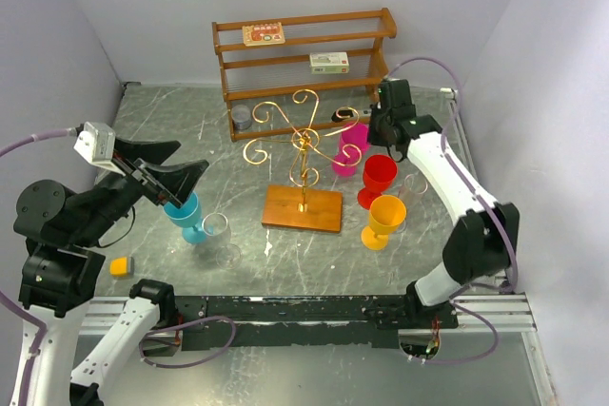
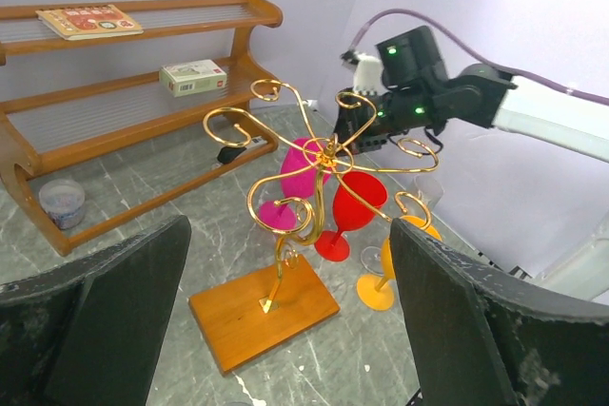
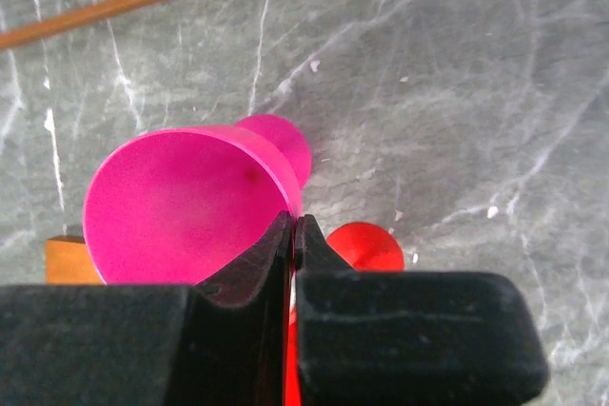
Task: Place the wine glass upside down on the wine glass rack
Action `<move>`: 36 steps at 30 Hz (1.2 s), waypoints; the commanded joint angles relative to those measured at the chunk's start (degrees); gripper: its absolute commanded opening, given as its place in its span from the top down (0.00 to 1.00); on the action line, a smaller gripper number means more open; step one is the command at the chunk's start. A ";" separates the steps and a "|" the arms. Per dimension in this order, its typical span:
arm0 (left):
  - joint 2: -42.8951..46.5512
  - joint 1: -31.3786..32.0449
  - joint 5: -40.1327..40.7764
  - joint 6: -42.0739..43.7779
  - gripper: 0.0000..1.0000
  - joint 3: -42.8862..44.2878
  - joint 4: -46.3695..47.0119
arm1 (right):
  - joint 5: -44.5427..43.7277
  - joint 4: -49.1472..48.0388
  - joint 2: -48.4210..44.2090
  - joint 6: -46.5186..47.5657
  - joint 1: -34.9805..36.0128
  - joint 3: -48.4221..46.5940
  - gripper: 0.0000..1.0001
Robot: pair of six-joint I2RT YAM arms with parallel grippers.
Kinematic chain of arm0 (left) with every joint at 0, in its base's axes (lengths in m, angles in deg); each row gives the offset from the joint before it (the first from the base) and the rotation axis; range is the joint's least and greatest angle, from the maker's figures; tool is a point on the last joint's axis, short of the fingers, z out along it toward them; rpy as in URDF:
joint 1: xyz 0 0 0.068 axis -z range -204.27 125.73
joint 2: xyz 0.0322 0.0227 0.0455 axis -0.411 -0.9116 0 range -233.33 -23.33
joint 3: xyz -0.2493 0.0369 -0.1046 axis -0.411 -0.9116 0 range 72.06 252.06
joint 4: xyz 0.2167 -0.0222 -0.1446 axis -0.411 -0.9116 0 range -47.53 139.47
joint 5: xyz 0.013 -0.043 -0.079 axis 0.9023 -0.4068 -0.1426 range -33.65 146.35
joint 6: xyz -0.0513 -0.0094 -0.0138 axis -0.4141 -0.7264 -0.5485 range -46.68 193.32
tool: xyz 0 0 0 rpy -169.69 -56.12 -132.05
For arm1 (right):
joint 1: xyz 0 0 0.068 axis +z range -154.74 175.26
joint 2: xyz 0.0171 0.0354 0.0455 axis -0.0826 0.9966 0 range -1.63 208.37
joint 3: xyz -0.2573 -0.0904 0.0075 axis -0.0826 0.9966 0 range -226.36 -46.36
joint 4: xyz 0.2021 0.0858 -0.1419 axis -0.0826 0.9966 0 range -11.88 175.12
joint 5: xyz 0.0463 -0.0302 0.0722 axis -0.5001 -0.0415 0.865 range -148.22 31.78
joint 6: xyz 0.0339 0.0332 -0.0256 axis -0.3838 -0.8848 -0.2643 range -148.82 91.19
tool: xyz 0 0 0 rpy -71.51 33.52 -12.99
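Observation:
A pink wine glass (image 1: pixel 348 145) (image 3: pixel 181 206) stands upright just right of the gold wire wine glass rack (image 1: pixel 303 145) (image 2: pixel 324 154). The rack's post rises from a wooden base (image 1: pixel 303 208). My right gripper (image 1: pixel 369 130) (image 3: pixel 293 222) is shut on the pink glass's rim, with one finger inside the bowl and one outside. In the left wrist view the pink wine glass (image 2: pixel 300 173) shows behind the rack's scrolls. At the left, my left gripper (image 1: pixel 176 176) (image 2: pixel 290 230) hangs open and empty, above a blue glass (image 1: pixel 183 216).
A red glass (image 1: pixel 378 178) (image 3: pixel 366 246) and a yellow glass (image 1: pixel 385 219) stand close to the pink one. A clear glass (image 1: pixel 219 235) stands by the blue one. A brown three-tier shelf (image 1: pixel 304 54) lines the back, with a small grey cup (image 1: pixel 242 118) below it. A small orange block (image 1: pixel 120 266) lies front left.

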 commanded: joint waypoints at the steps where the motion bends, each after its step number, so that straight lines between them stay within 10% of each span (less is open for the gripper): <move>1: -0.22 -0.51 -4.51 -0.16 0.04 1.18 1.05 | -7.59 -6.56 -11.88 -3.21 0.33 3.46 1.00; 12: -1.20 -0.52 -12.07 -4.61 0.03 -0.54 7.71 | -11.04 -20.78 -34.99 -6.93 0.53 12.33 1.00; 23: -9.18 -0.51 -22.80 -32.20 0.00 -6.13 47.93 | 5.74 -41.16 -46.85 -10.07 0.93 19.73 1.00; 36: -17.94 0.90 -6.77 -55.25 0.05 -7.82 59.88 | 14.80 -59.78 -39.73 -19.85 3.88 19.00 1.00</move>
